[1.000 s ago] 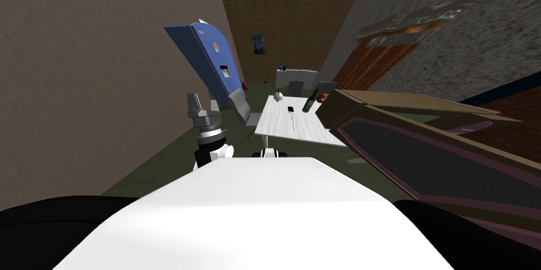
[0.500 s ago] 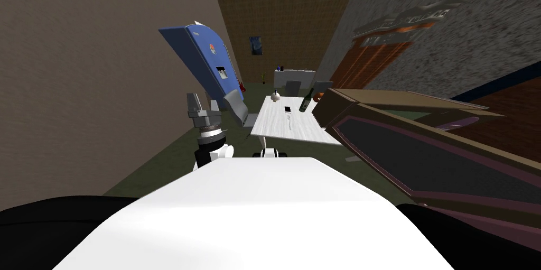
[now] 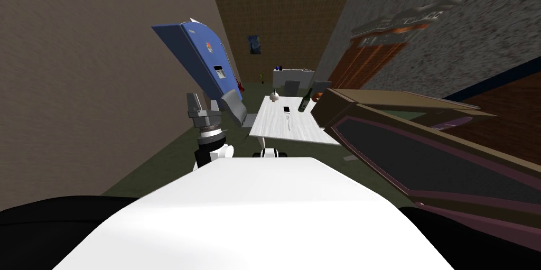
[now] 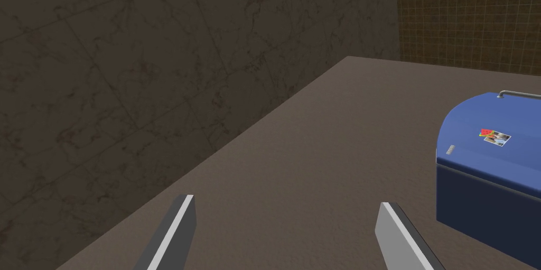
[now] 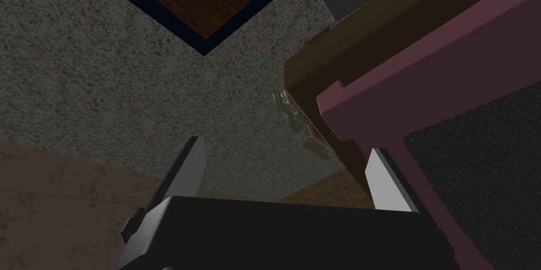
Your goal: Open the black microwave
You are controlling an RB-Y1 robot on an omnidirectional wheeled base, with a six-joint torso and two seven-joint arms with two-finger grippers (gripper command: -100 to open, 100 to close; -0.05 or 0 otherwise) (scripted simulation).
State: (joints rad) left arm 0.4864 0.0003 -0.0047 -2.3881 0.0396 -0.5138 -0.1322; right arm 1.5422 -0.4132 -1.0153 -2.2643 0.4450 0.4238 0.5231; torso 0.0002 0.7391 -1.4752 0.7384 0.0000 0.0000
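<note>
The microwave [image 3: 422,161] bulks large at my right in the head view: a brown casing with a maroon-framed door and a dark mesh window. Its door stands partly open there. In the right wrist view the door's maroon corner [image 5: 422,92] stands just beside one finger of my right gripper [image 5: 285,174], which is open with nothing between its fingers. My left gripper [image 3: 203,105] is raised at my left, open and holding nothing, and points at a brown wall in the left wrist view [image 4: 285,235].
A blue fridge [image 3: 203,63] stands against the left wall, with a grey chair [image 3: 235,107] below it. Ahead is a white table [image 3: 288,121] with a dark bottle [image 3: 305,102] and small items. Dark green floor [image 3: 158,166] runs along the left.
The whole head picture has slid a little to the left, so I have moved or turned slightly. My left arm keeps the same pose.
</note>
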